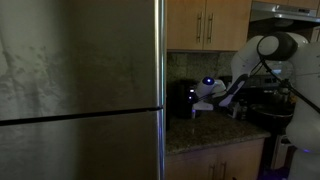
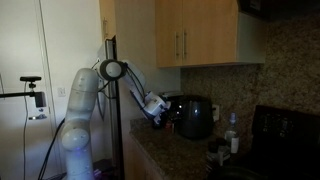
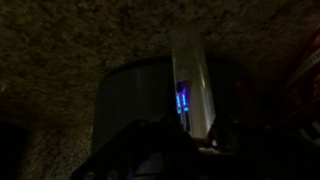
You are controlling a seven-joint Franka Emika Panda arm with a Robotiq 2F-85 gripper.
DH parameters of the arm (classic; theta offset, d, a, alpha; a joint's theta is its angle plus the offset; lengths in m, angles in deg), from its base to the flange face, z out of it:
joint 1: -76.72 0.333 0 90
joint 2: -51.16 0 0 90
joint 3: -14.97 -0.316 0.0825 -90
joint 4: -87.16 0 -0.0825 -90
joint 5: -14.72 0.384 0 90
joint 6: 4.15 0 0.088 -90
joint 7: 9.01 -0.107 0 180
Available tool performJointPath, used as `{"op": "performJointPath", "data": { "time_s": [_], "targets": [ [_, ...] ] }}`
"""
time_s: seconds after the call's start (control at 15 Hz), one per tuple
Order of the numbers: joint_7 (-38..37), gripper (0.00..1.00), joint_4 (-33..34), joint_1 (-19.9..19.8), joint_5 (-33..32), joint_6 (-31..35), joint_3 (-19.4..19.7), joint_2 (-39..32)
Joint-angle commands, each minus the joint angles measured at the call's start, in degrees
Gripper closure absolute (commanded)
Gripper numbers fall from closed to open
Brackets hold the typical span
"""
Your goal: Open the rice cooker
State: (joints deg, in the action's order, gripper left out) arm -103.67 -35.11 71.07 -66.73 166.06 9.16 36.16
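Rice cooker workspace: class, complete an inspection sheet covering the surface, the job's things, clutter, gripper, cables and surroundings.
Surface: speckled stone counter, dimly lit.
Job's things: black rice cooker; blue light on its front in the wrist view.
Clutter: bottles on the counter past the cooker.
Gripper: gripper close beside the rice cooker; mostly shut.
Cables: dark cable along the arm.
Surroundings: steel fridge, wooden cabinets, black stove.
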Motion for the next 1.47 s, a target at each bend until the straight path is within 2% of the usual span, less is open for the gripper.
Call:
{"op": "performJointPath", "data": {
  "time_s": [0.0,0.07,0.2,0.33,0.4,0.47,0.53,0.8,0.87,0.93,1.13,1.33,1.4],
  "targets": [
    [-5.77,0.94,1.88,0.22,-6.28,0.00,1.22,-1.24],
    [-3.30,0.94,0.11,-0.06,-4.22,-1.78,0.78,-0.57],
    [7.46,0.94,-4.91,-1.80,6.03,-0.67,-0.52,0.79],
    [14.11,0.94,-6.32,-2.38,12.90,-1.31,-1.24,2.18],
    [19.17,0.94,-7.33,0.32,18.90,-0.80,1.26,2.64],
    [23.46,0.94,-8.04,0.54,23.66,-0.94,0.96,2.91],
    [28.59,0.94,-9.17,-3.36,28.57,-1.71,-3.63,2.89],
    [45.57,0.94,-12.05,-5.79,46.06,-7.96,-8.28,5.16],
    [50.25,0.94,-12.70,-0.23,52.29,-9.33,-3.32,5.79],
    [49.46,0.94,-12.60,-4.94,51.55,-11.37,-7.97,5.73],
    [46.29,0.94,-12.20,-3.24,50.54,-12.28,-5.60,5.56],
    [48.86,0.94,-13.33,-4.32,54.07,-12.20,-6.65,6.91],
    [53.06,0.94,-14.49,1.27,59.31,-11.75,-1.39,8.50]
  ]
}}
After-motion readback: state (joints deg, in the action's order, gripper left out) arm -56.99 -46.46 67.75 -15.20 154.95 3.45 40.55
